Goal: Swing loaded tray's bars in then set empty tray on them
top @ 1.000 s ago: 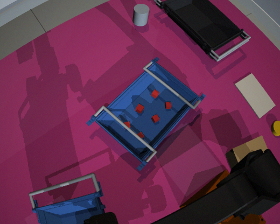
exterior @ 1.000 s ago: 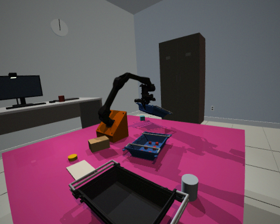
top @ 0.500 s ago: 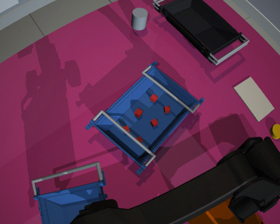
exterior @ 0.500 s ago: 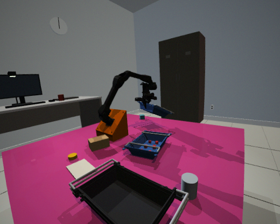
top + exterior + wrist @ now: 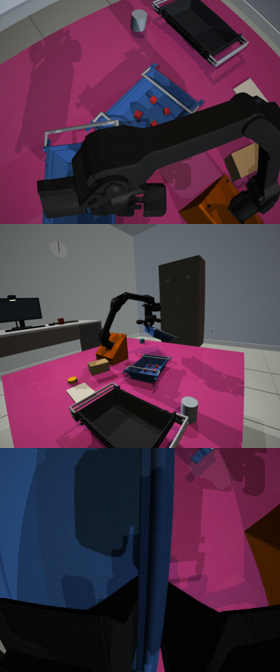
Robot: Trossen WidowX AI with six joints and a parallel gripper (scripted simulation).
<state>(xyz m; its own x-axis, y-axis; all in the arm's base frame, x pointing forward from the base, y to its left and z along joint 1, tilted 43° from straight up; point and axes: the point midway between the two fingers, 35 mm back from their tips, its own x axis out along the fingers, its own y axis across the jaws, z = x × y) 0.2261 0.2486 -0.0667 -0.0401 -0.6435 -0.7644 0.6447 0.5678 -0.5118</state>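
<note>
The loaded blue tray [image 5: 129,90] [image 5: 141,377] stands on the table with several red blocks [image 5: 138,114] [image 5: 149,365] inside. One wire bar [image 5: 168,92] [image 5: 142,369] lies across its top near one end. The other bar [image 5: 106,116] [image 5: 156,357] lies across near the other end, partly hidden by the arm in the top view. My gripper [image 5: 147,327] [image 5: 148,584] is shut on a side wall of the empty blue tray [image 5: 57,161] [image 5: 161,334] [image 5: 159,523]. That tray hangs tilted in the air, off to one side of the loaded tray, its own bar [image 5: 81,127] swung outward.
A black tray [image 5: 199,27] [image 5: 124,420], a grey cylinder [image 5: 138,20] [image 5: 189,410] and a pale card [image 5: 249,87] [image 5: 81,392] lie beyond the loaded tray. A tan block [image 5: 245,160] [image 5: 98,366] stands by the orange arm base [image 5: 207,196] [image 5: 118,348]. A yellow disc [image 5: 72,380] and a teal cube [image 5: 141,340] also show.
</note>
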